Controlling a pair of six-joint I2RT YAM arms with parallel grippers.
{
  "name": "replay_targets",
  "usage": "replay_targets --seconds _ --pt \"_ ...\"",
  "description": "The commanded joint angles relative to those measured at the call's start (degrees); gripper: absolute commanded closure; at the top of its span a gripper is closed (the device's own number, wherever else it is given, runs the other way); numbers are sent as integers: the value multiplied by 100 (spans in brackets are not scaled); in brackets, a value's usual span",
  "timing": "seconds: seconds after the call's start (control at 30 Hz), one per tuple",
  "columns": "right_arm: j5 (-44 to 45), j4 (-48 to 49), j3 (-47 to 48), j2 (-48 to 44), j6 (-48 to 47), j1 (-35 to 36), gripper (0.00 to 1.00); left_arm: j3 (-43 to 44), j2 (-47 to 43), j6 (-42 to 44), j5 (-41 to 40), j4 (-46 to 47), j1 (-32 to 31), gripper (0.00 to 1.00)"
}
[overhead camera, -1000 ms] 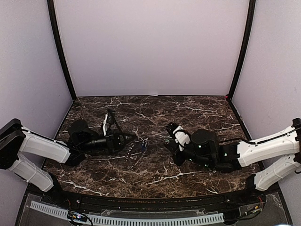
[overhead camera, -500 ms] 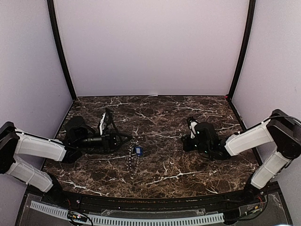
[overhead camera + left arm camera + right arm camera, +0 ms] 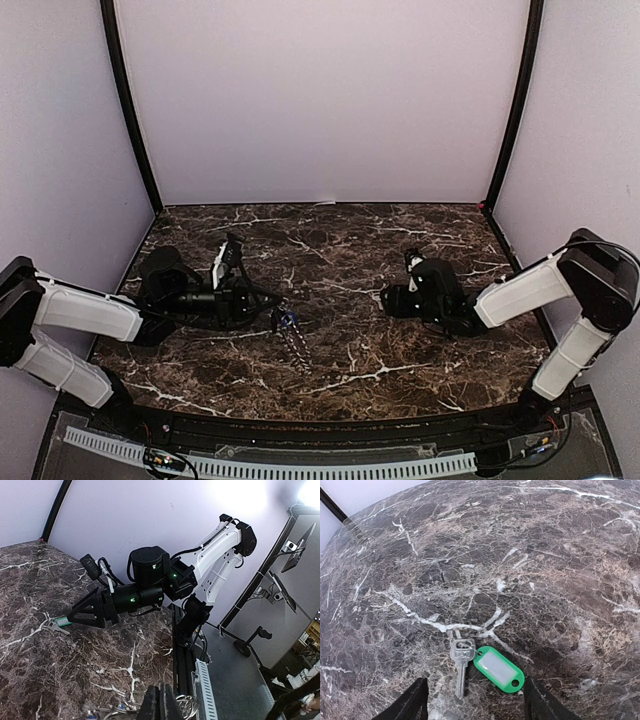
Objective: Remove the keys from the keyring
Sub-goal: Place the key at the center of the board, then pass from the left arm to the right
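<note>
Grips the keyring point(image 3: 292, 340) at its far end in the fully closed left gripper point(image 3: 271, 304), centre-left. Spreads the right gripper point(image 3: 384, 298) wide around the green-tagged key point(image 3: 496, 668), flat on the marble table point(image 3: 520, 555), well right of the keyring.

Nothing readable here, tbh. The key point(image 3: 461, 652) has a stamp on its head, too small to make out; the green tag point(image 3: 498, 668) window looks blank.
</note>
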Motion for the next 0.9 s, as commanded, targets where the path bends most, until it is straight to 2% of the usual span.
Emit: replay_targets --seconds 0.0,0.13,0.27,0.4,0.57,0.77,0.87 --pt "183 208 -23 -506 -22 -34 34 205 -30 -22 264 505 62 100" --pt "-292 648 -305 -1141 -284 -27 29 228 -40 -56 437 556 66 100" --pt "-1832 1402 -591 -1594 -747 149 35 224 -36 -125 690 730 65 100" --pt "-2357 1869 -641 -1553 -972 674 35 261 22 -179 981 860 73 100" --pt "-2328 2617 -490 -1050 -911 1438 35 343 133 -225 1291 914 72 100" --pt "-2049 3645 -350 -406 -1047 2307 42 375 154 -224 1420 914 71 100" --pt "-1897 3851 -197 -75 -1105 2586 47 358 161 -266 1494 957 70 100"
